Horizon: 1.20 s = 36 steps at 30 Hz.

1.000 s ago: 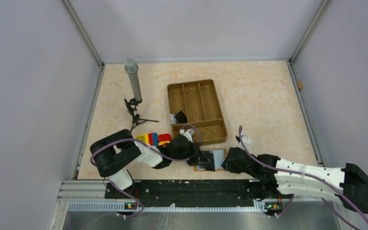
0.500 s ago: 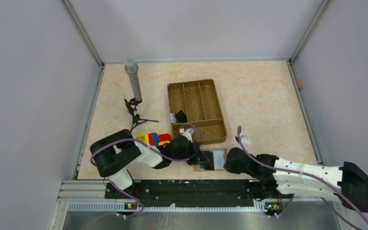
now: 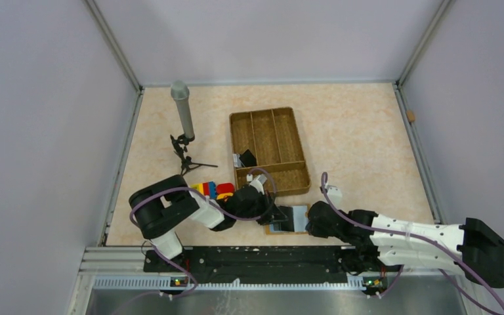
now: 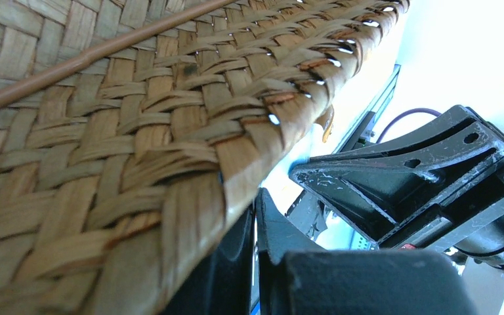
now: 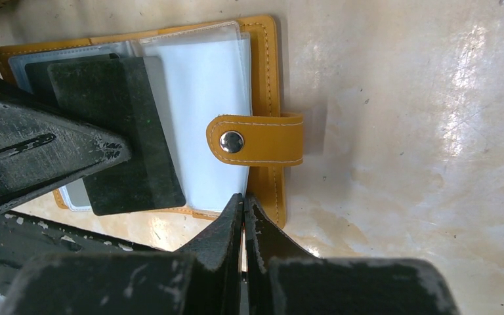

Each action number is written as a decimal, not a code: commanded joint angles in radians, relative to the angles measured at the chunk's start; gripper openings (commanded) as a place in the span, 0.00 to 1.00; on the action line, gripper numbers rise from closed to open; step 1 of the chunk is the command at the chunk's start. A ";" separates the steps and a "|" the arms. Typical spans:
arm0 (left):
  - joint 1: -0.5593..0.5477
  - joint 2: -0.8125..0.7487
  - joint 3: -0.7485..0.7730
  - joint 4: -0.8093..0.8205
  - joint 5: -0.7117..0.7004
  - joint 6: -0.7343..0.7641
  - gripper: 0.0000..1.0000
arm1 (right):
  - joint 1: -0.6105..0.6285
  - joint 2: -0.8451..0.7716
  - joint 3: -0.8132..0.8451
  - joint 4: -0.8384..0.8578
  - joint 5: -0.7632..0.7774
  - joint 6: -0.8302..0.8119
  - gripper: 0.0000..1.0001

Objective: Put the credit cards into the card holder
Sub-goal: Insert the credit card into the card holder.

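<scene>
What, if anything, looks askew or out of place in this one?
A dark card lies skewed over the clear sleeves of the open card holder, seemingly on top, not in a pocket. The snap tab is folded inward over them. Nothing spilled or damaged.

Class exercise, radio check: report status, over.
Left gripper shut, apparently on dark card over open card holder. Right gripper shut at holder's edge near snap tab. Woven tray close beside left gripper.
</scene>
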 commanded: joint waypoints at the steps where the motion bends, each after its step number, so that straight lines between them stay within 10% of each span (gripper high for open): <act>1: 0.008 0.033 0.014 0.054 -0.016 0.010 0.00 | 0.010 0.008 0.030 0.017 -0.012 -0.006 0.00; 36: -0.021 0.050 0.026 0.040 -0.064 0.025 0.00 | 0.010 0.004 0.036 0.006 -0.017 -0.011 0.00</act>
